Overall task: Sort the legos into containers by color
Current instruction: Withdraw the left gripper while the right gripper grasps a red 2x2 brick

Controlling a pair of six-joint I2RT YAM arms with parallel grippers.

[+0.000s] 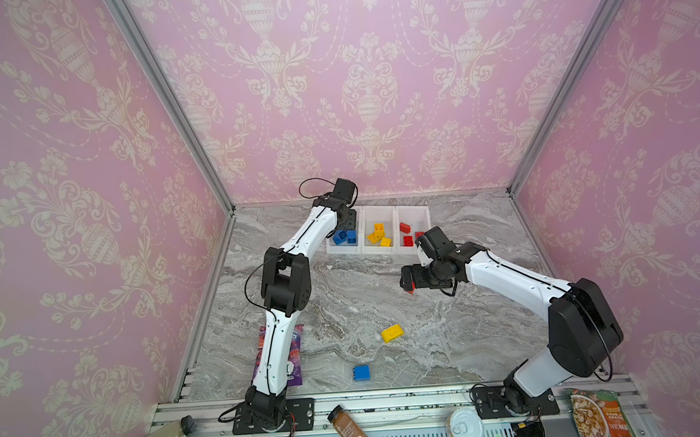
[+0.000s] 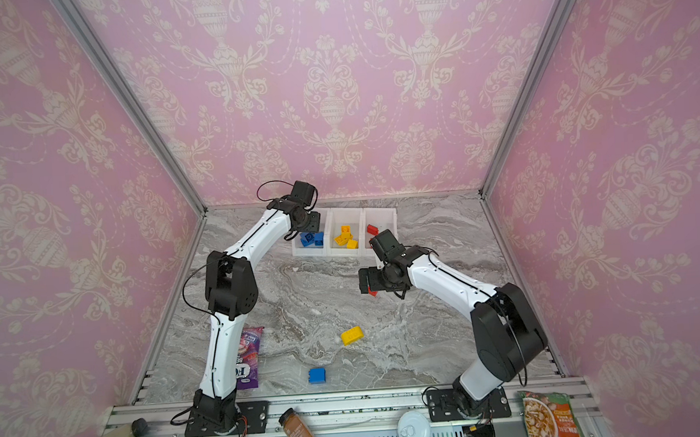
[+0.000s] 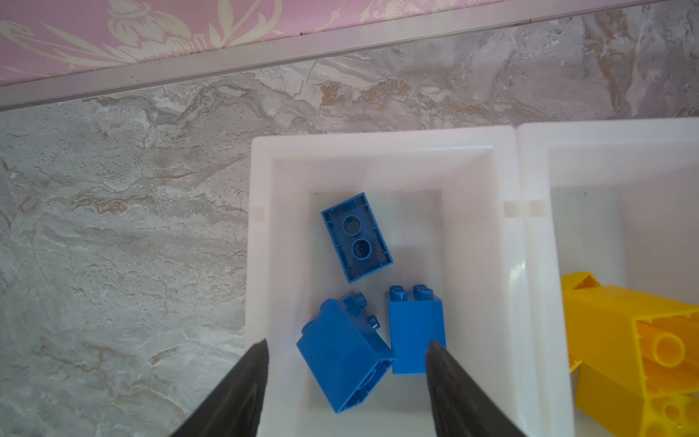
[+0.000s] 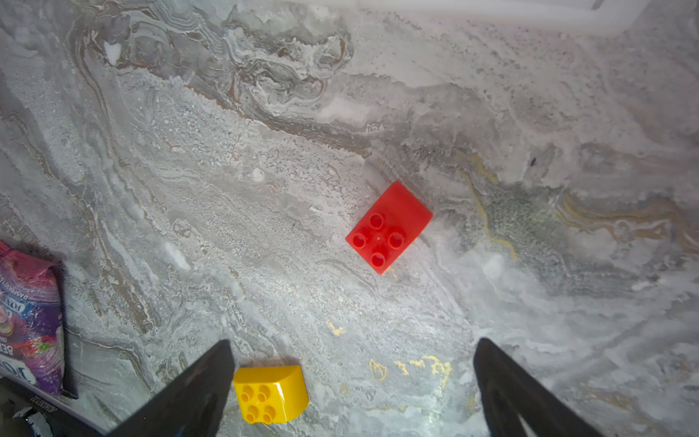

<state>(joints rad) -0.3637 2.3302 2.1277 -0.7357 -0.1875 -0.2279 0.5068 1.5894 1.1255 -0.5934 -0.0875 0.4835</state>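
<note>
In the left wrist view the left gripper (image 3: 347, 342) hangs over the end bin (image 3: 378, 139) of the containers (image 1: 379, 250), its jaws parted and nothing between them. Three blue bricks lie inside this bin. The upturned blue brick (image 3: 355, 236) shows its hollow underside, the tilted blue brick (image 3: 342, 355) leans against the third blue brick (image 3: 414, 333), and that one shows a plain side face. The neighbour bin holds the sorted yellow bricks (image 3: 635, 340). In both top views the containers stand in a row at the far side of the marble table (image 1: 344, 294), with blue at the left, yellow in the middle and the sorted red bricks (image 1: 405, 227) at the right, partly hidden behind the right arm. In the right wrist view the right gripper (image 4: 353, 342) has its jaws wide apart and empty above the table. The loose red brick (image 4: 389, 227) lies studs up on the marble ahead of the fingertips, not touching them. The loose yellow brick (image 4: 270, 393) appears beside one finger there, though both top views show it well apart from the gripper, nearer the front. The loose blue brick (image 1: 361, 372) lies nearer still to the front edge. A purple packet (image 1: 294, 356) lies under the left arm.
</note>
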